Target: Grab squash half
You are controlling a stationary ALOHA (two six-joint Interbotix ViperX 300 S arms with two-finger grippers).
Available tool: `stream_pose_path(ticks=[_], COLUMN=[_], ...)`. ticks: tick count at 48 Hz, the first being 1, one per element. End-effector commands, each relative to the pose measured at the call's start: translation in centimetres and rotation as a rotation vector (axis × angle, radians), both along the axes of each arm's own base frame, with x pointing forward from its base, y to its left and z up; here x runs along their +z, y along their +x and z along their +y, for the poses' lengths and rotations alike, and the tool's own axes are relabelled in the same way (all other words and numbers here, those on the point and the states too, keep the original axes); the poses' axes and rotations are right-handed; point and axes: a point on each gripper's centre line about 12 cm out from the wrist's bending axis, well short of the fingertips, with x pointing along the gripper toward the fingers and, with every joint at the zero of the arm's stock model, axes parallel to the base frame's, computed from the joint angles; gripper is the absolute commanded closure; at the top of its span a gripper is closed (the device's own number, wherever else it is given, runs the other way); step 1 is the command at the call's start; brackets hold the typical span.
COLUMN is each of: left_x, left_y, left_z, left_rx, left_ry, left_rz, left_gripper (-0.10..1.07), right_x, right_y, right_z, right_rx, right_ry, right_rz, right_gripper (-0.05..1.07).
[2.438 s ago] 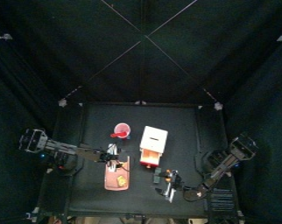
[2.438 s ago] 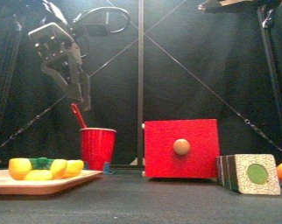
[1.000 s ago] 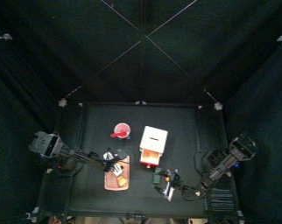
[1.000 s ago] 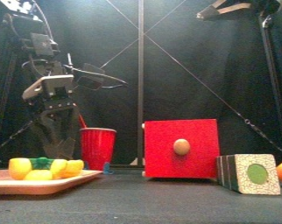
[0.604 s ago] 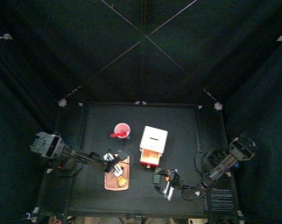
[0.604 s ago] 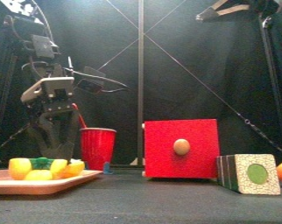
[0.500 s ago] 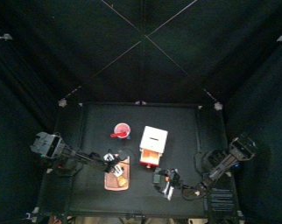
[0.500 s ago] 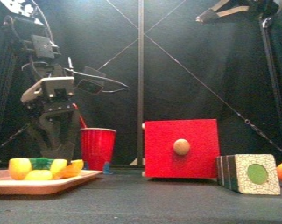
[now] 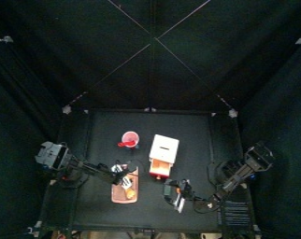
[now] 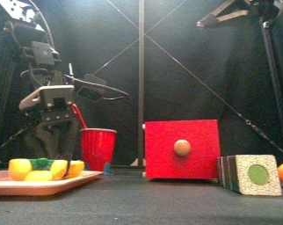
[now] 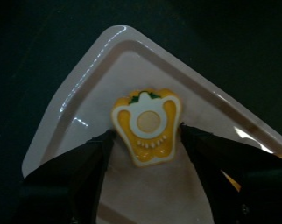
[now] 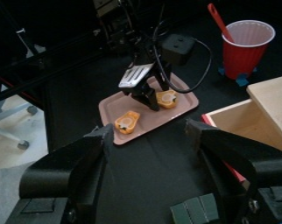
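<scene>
Two black jaws of the left gripper (image 11: 146,166) stand spread wide, one on each side of the yellow squash half (image 11: 147,128), which lies cut face up on a pale, glossy plastic tray (image 11: 91,96) with a raised, rounded rim. The squash half has a creamy flesh face, a yellow skin edge and a small green spot near one end; whether the jaws touch it I cannot tell. From the front, the left gripper (image 10: 50,141) hangs low over the tray (image 10: 50,182) at the left end of the black counter (image 10: 156,200), just behind other yellow and green pieces of toy food (image 10: 39,169).

Beside the tray stands a red plastic cup (image 10: 98,148) with a red spoon. Right of it sits a red box with a round wooden knob (image 10: 180,149), then a small block with a green disc on its face (image 10: 250,174). No writing can be read on any of them.

The right gripper (image 12: 150,171) is held well back from the tray, its jaws apart and holding nothing.
</scene>
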Motion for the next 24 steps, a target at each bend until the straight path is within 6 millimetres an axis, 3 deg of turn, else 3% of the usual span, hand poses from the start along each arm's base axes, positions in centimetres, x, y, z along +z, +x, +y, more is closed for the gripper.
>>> stream_pose_path(ticks=[1,16,24], left_x=[0.6,0.6,2.2], left_y=[0.6,0.5,0.4], left_z=[0.1,0.3,0.6], left_rx=[0.007,0.009,-0.005], left_ry=[-0.006,-0.002,0.021], left_rz=[-0.022,-0.020,-0.052], left_gripper=[0.03,0.22,0.29], right_x=[0.7,0.6,0.6], right_y=[0.0,0.0,0.0], right_z=[-0.2,-0.2,-0.2], right_rx=[-0.006,-0.009,-0.012], right_ry=[0.012,0.018,0.023], right_rz=[-0.017,-0.012,-0.010], right_gripper=[0.05,0.05,0.05])
